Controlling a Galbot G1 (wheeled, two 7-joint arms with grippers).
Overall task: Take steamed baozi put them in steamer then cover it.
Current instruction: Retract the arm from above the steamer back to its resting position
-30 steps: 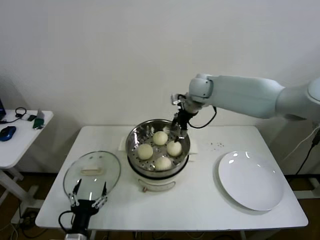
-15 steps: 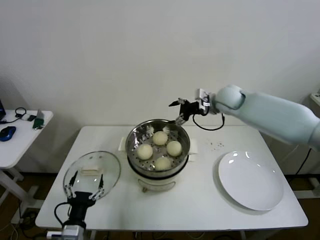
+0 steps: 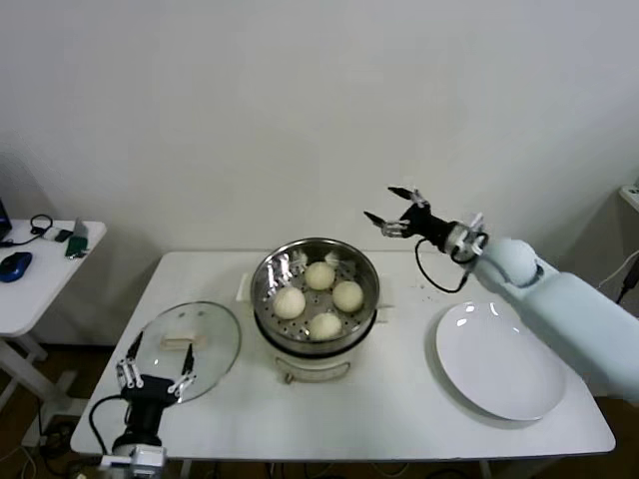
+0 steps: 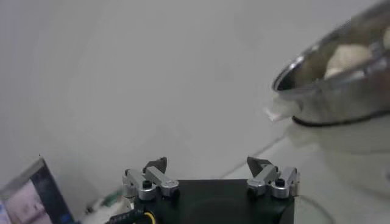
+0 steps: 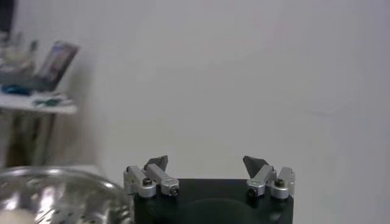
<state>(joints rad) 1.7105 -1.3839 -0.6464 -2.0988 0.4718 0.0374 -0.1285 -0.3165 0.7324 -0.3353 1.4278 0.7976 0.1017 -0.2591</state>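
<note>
Four cream-white baozi (image 3: 318,297) lie in the shiny steel steamer (image 3: 270,289) on its cream pot body at the table's middle; its rim also shows in the left wrist view (image 4: 317,82) and the right wrist view (image 5: 55,185). The clear glass cover (image 3: 185,349) with a cream handle lies flat on the table to the steamer's left. My right gripper (image 3: 398,211) is open and empty in the air, up and to the right of the steamer. My left gripper (image 3: 155,369) is open and empty at the table's front left, over the cover's near edge.
A flat white plate (image 3: 504,361) lies at the table's right. A small side table (image 3: 40,269) with a blue mouse and small items stands at far left. A white wall runs behind the table.
My right gripper has lifted out of the steamer and drawn back to the right, empty. My left gripper has slid slightly left and higher near the cover.
</note>
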